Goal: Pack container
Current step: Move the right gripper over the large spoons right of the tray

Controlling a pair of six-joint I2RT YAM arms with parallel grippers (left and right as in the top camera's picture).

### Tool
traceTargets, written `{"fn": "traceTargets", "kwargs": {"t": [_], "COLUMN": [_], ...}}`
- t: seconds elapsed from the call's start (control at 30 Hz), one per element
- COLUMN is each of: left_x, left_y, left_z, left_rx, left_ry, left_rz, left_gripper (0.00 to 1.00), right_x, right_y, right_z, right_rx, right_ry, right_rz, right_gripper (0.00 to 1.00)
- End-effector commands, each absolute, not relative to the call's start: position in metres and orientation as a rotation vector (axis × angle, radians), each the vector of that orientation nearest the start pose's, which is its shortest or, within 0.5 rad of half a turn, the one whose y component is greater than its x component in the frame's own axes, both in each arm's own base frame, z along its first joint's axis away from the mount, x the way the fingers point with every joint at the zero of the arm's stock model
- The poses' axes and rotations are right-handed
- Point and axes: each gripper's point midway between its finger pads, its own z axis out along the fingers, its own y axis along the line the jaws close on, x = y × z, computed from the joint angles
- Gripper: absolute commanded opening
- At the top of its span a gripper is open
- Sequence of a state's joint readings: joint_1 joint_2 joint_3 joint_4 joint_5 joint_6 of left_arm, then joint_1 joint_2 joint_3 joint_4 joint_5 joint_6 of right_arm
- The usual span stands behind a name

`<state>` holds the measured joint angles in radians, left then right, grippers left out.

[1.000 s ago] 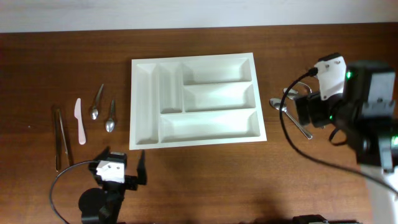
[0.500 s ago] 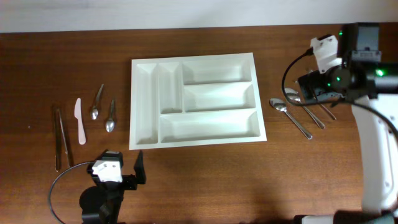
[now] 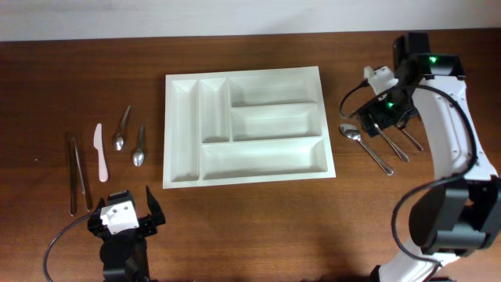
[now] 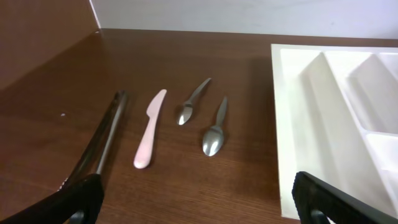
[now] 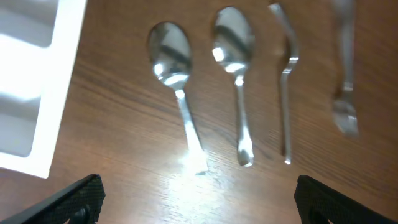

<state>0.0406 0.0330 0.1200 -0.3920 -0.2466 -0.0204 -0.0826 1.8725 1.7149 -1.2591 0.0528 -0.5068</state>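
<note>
White five-compartment cutlery tray (image 3: pixel 262 157) lies mid-table, empty. The right gripper (image 5: pixel 199 198), fingers spread wide and holding nothing, hovers over the spoons (image 5: pixel 169 53) just right of the tray, their handles crossing its closing line; the left gripper (image 4: pixel 198 202), equally wide, sits farther away

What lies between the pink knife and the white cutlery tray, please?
A small metal spoon and a second spoon lie there, side by side, clearest in the overhead view.

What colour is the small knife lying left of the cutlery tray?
Pale pink. The knife shows best in the left wrist view.
</note>
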Motion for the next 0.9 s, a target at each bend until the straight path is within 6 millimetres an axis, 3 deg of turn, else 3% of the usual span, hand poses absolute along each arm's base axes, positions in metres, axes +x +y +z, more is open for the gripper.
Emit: {"fn": "traceTargets", "kwargs": {"t": [0.0,0.37,0.53,0.87], "left_x": [0.22,0.22,0.22,0.22], "left_y": [0.058,0.058,0.058,0.058], "left_z": [0.129,0.129,0.129,0.129], "left_rx": [-0.264,-0.264,-0.264,-0.264], "left_ry": [1.864,1.864,1.864,1.864], "left_rz": [0.277,0.278,0.278,0.277], "left_gripper": [0.99,0.99,0.99,0.99], "right_x": [0.381,0.379,0.381,0.384], "right_y": [-0.035,-0.056,-0.043,-0.042], "right_z": [0.12,0.083,0.077,0.049], "right_rx": [-0.768,-0.815,-0.932,-0.937], "right_ry": [2.986,3.057,2.998,3.028], "right_rz": [-0.038,0.012,0.14,0.192], "right_gripper": [0.99,0.99,0.99,0.99]}}
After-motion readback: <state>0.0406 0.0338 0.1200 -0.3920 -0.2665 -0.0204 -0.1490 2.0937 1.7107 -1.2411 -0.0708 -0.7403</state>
